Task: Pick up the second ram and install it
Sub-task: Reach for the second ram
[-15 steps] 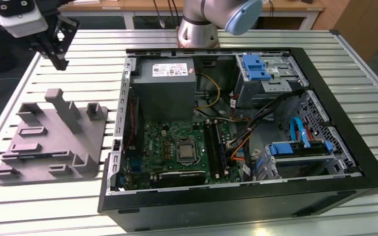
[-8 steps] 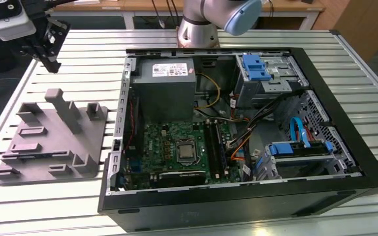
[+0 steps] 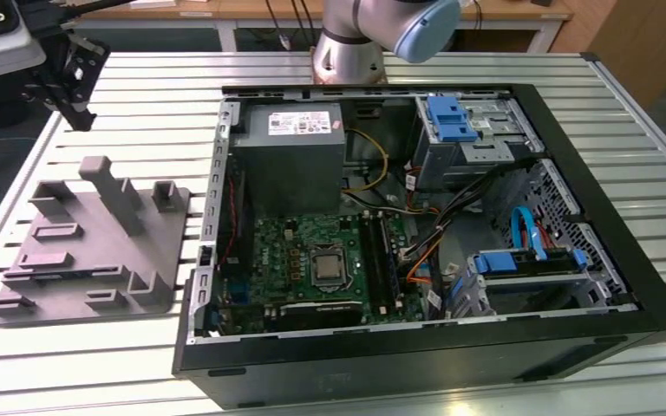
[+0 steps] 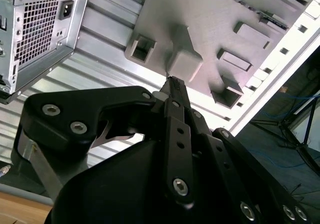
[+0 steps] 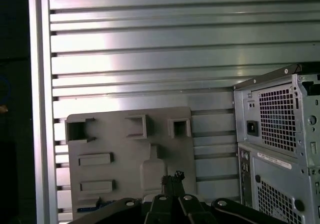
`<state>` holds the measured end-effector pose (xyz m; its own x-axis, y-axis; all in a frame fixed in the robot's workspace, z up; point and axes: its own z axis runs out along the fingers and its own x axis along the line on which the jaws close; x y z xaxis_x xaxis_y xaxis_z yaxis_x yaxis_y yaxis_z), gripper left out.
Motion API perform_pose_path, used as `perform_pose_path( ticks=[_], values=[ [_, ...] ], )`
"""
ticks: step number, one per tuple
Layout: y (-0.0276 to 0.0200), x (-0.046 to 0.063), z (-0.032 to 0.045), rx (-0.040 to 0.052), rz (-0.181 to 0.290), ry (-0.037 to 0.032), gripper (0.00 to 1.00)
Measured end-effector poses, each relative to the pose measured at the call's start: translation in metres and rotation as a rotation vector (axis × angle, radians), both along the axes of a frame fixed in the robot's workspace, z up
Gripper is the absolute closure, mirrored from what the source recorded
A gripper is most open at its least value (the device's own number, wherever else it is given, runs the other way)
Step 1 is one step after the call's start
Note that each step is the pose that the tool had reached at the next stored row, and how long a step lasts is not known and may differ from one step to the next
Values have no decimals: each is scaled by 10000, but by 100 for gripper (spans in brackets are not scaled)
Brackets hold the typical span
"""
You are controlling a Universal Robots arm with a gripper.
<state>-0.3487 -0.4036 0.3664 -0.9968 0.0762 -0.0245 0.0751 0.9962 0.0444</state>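
I'm holding the gripper (image 3: 75, 114) in the air over the grey fixture (image 3: 96, 251) at the exterior view's left. In both wrist views I'm seeing it (image 4: 171, 82) (image 5: 174, 177) clenched, its tips pressing together with nothing between them. The second ram (image 3: 46, 276) seems to be lying as a thin dark strip in a slot along one edge of that fixture (image 5: 96, 203), apart from the gripper, while the open computer case (image 3: 564, 173) is sitting beside the fixture on the slatted table (image 3: 136, 130), its green motherboard (image 3: 298, 260) facing up.
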Motion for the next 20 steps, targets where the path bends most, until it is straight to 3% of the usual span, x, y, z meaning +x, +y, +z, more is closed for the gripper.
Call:
perform_pose_path(
  ticks=[20],
  values=[
    [-15,-233,-54,0,0,0,90]
  ],
)
